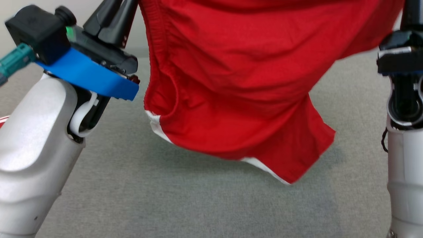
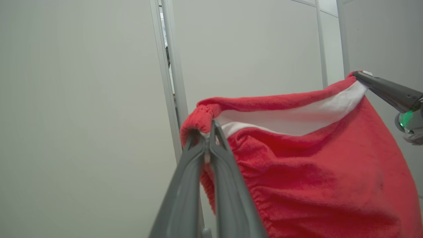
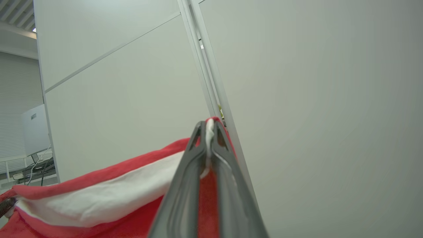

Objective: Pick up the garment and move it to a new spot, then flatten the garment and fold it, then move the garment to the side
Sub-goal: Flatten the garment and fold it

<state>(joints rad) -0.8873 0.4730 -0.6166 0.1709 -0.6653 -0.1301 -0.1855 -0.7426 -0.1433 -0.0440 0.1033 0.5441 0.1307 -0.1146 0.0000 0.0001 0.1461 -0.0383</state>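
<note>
Left claw (image 2: 209,132) pinched tight on garment (image 1: 238,82) waistband | right claw (image 3: 209,129) pinched tight on its opposite end

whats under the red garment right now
Under the red garment, which hangs from the left gripper and right gripper, lies a grey surface carrying its shadow. The stretch of surface behind the hanging cloth is hidden.

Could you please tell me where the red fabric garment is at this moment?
The red fabric garment hangs across the head view's middle, above the grey cloth surface, its top edge pinched at either end by the left hand and right hand.
</note>
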